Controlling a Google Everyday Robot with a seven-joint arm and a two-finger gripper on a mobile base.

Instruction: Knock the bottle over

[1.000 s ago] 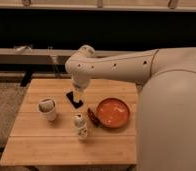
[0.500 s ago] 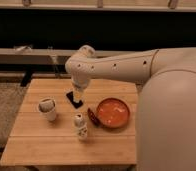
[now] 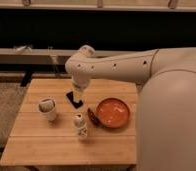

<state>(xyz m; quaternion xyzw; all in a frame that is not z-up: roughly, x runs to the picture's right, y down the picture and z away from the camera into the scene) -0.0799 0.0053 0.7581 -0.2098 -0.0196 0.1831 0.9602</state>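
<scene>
The bottle (image 3: 80, 126) is small, slim and whitish with a rounded pale cap. It stands upright near the middle front of the wooden table (image 3: 51, 142). My gripper (image 3: 75, 99) hangs from the white arm (image 3: 116, 65) over the table's middle back part. It is above and behind the bottle, apart from it.
A white cup with dark contents (image 3: 47, 108) stands left of the bottle. An orange bowl (image 3: 112, 112) sits to the right, with a dark object (image 3: 92, 117) at its left rim. My white body (image 3: 173, 120) fills the right side. A pale grey bench runs behind the table.
</scene>
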